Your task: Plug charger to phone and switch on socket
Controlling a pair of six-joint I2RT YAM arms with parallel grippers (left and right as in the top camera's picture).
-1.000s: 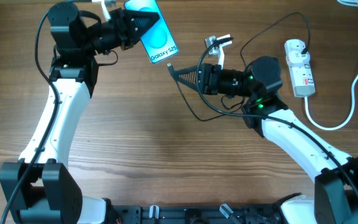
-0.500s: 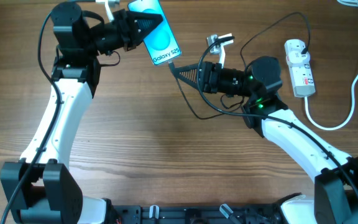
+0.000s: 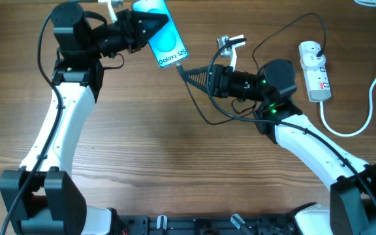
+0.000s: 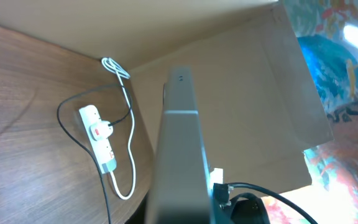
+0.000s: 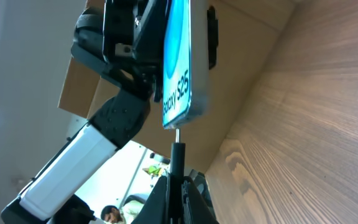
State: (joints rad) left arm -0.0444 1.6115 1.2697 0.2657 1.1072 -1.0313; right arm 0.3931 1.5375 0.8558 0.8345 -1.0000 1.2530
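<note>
Spanning the whole overhead view, the wooden counter (image 3: 175,163) carries 2 arms. In the left wrist view a brown cardboard wall (image 4: 247,93) rises beyond its edge. A wide stretch of wood shows between the arms, through the middle and the near side.

By the far right edge lies the socket (image 3: 314,70), a white plug in its far end and red marks on its face. A white cable (image 3: 371,98) loops from it toward the far right corner.

From the near left, the left arm runs up to the far left, then turns its wrist rightward. Its pincer (image 3: 150,26) is pressed onto the phone (image 3: 167,40), held off the counter with the screen up and its lower end toward the centre.

From the near right, the right arm reaches in with its wrist pointing left. Its pincer (image 3: 189,74) pinches the plug of the charger (image 3: 207,117), whose thin black cable sags under the wrist and runs back to the socket. The plug's metal tip (image 5: 178,134) meets the phone's lower edge. Whether it sits in the port cannot be told.
</note>
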